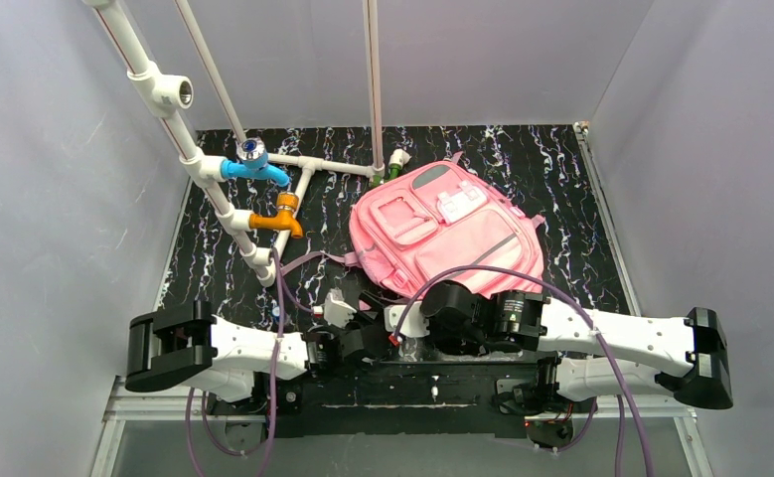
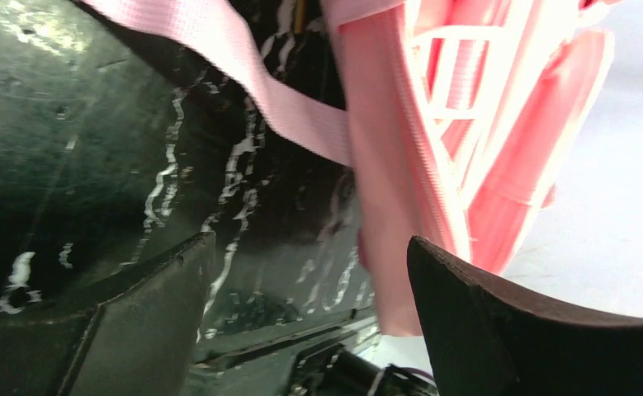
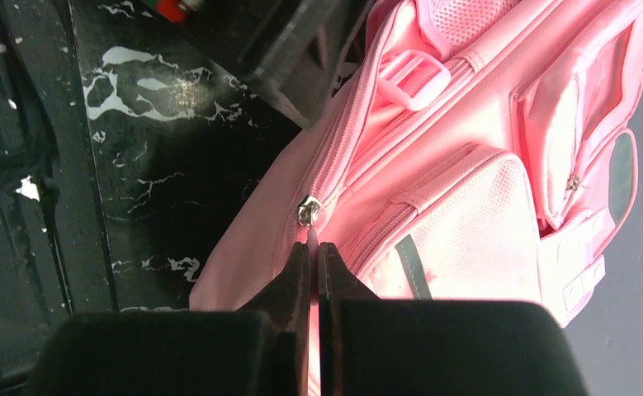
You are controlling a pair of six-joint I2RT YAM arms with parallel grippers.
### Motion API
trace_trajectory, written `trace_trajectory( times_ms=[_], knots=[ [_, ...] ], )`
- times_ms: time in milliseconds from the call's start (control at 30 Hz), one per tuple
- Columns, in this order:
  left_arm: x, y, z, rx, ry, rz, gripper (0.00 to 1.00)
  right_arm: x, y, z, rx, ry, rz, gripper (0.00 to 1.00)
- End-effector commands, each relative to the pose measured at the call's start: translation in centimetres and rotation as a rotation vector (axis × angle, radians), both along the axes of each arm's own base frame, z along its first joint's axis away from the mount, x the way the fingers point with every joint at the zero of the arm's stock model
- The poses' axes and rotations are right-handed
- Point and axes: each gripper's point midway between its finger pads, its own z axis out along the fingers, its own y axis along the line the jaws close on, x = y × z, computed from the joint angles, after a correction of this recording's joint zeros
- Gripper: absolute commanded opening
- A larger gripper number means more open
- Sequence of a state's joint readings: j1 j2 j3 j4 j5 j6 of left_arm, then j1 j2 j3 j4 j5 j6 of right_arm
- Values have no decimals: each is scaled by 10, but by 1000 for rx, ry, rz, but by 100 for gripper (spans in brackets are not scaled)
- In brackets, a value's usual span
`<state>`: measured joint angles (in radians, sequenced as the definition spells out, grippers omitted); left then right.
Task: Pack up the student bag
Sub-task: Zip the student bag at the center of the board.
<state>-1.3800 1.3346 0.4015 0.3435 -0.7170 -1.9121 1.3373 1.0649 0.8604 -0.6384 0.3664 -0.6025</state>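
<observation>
black marbled table, student bag lying flat; right gripper clamped on zip pull, left gripper wide, empty. early stage: packing seemingly all left.

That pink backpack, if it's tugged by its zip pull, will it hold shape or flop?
Probably floppy: the student bag is soft fabric and its strap trails limp. It lies fairly flat, so likely light and apt to slide on the table if the right pincer, shut on the zip pull, tugs.

Top view evenly lit; left wrist view blurred, student bag glaring, overexposed.
</observation>
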Motion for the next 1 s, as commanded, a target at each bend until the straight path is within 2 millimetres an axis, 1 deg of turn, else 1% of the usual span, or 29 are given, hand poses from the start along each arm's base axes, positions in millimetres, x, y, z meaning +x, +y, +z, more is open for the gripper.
trace_trajectory(
  times_ms=[0, 133, 200, 267, 333, 367, 433, 533, 567, 600, 633, 700, 767, 867, 967],
  knots=[
    [20, 0, 38, -103, -63, 116, 85, -1, 38, 48, 228, -19, 35, 1],
    [22, -15, 42, -146, -38, 131, 89, -2, 40, 44, 206, -2, 44, 1],
    [26, -15, 41, -172, -33, 159, 89, -4, 42, 44, 199, 10, 51, 1],
    [30, -14, 40, -206, -37, 196, 88, -5, 45, 43, 194, 20, 59, 1],
    [35, -15, 40, -230, -55, 218, 82, -6, 48, 42, 189, 25, 63, 1],
    [36, -16, 38, -238, -55, 227, 76, -6, 49, 42, 187, 27, 64, 1],
    [39, -15, 30, -252, -51, 249, 60, -6, 53, 42, 184, 32, 67, 1],
    [45, -9, 23, -295, -73, 298, 36, -7, 56, 38, 157, 33, 79, 1],
    [47, -4, 21, -297, -90, 315, 25, -7, 54, 35, 137, 26, 84, 1],
    [49, 3, 17, -296, -94, 336, 10, -6, 50, 31, 106, 14, 92, 1],
    [51, 13, 12, -297, -96, 359, 0, -5, 46, 28, 73, -8, 98, 1],
    [53, 28, 8, -283, -98, 376, 0, -4, 32, 24, -2, -43, 105, 1],
    [57, 41, 9, -256, -114, 380, 0, -9, 12, 21, -80, -49, 141, 1],
    [61, 56, 11, -273, -110, 404, 0, -12, -29, 27, -153, -79, 117, 1],
    [65, 68, 13, -279, -106, 418, 0, -4, -78, 38, -196, -144, 19, 1]
  ],
)
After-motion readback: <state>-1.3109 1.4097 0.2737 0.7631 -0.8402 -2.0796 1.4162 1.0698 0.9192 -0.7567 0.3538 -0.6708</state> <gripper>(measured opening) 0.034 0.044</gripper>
